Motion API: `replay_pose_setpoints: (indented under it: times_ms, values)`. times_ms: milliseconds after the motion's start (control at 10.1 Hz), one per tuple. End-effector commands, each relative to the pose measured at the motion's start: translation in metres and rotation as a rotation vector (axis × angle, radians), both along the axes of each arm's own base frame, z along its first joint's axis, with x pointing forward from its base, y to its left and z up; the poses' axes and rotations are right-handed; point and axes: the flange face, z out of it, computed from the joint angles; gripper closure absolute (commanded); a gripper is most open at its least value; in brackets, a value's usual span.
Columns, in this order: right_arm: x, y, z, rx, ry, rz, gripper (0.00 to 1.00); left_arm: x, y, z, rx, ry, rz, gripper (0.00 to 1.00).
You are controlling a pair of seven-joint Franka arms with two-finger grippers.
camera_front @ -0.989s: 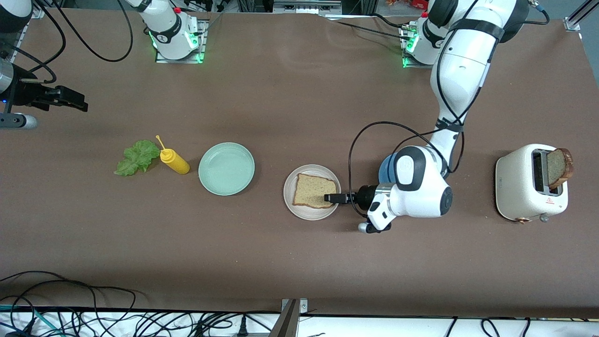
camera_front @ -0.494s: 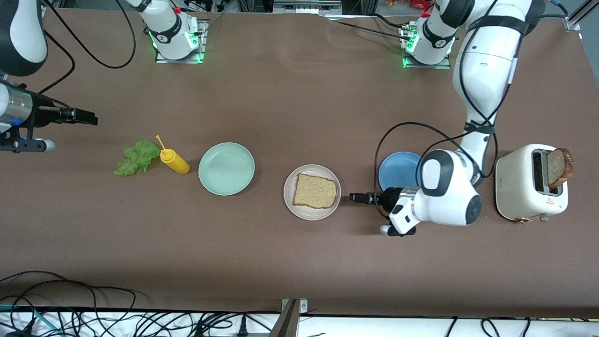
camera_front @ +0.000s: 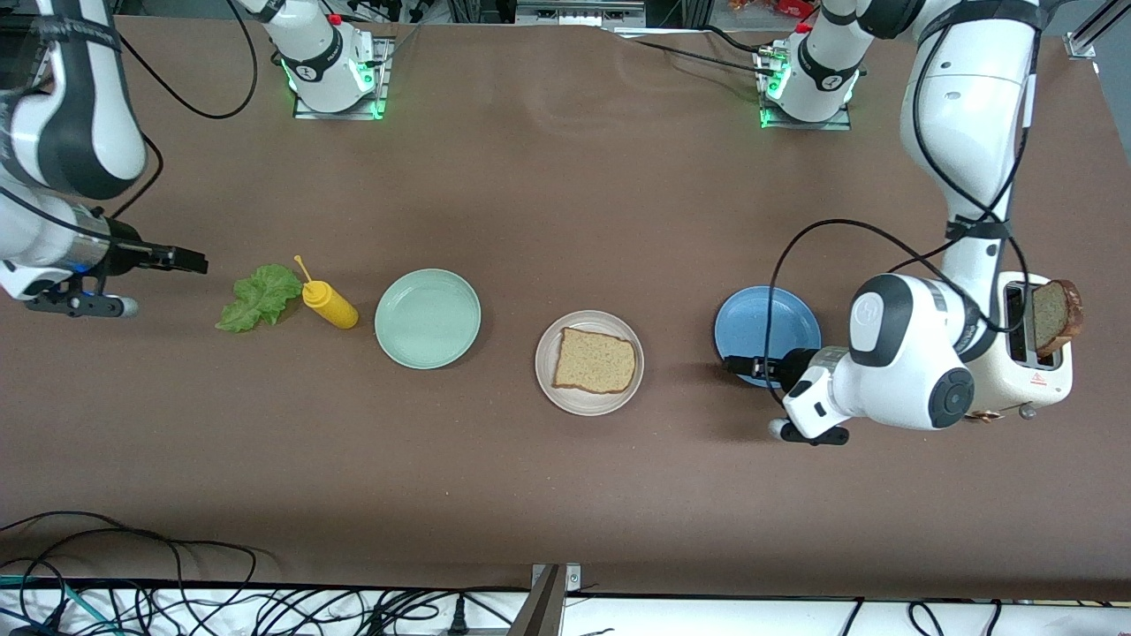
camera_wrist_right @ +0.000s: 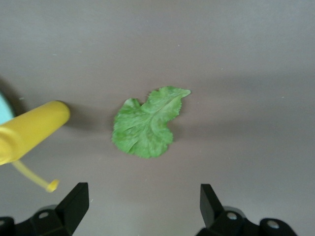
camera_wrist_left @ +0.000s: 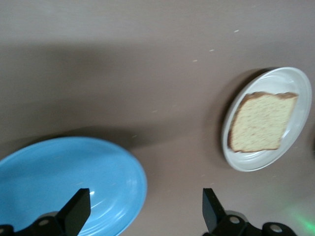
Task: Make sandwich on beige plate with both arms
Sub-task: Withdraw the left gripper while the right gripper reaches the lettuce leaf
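Left tool (camera_front: 730,362) back from beige plate (camera_front: 548,383) to blue plate (camera_front: 764,318) — spread, empty — one brown-crusted bread slice (camera_front: 595,361) flat there.

From the front I lose part of the toaster (camera_front: 1043,375) under the left arm's wrist, and the second bread slice (camera_front: 1053,315) sits partly down in its slot. The blue plate (camera_front: 765,320) has its near rim covered by the left gripper (camera_front: 732,363). In the left wrist view that plate is cut off at the frame edge, and only the tips of the fingers (camera_wrist_left: 77,209) show (spread wide, nothing between them). The right wrist view crops the mustard bottle (camera_wrist_right: 30,130). The right arm's upper links run out of the front picture.
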Motion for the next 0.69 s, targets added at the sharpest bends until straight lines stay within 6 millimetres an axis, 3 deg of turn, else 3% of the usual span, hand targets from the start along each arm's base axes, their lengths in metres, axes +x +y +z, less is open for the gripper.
replay_pose_setpoints:
  times_ms: [0,99,297,593]
  values:
    - [-0.025,-0.004,-0.046,-0.02,-0.051,0.001,0.0,-0.007,0.025,0.029,0.157,-0.014,-0.071,0.0]
    - [-0.029,-0.004,-0.071,-0.023,-0.072,0.005,0.0,-0.008,0.033,0.041,0.22,-0.03,-0.103,0.0]
    - [-0.029,-0.003,-0.113,-0.028,-0.069,0.013,0.0,-0.005,0.069,0.068,0.245,-0.054,-0.074,0.0]
    - [-0.026,-0.003,-0.163,-0.034,-0.081,0.032,0.0,-0.012,0.111,0.132,0.267,-0.091,-0.022,0.0]
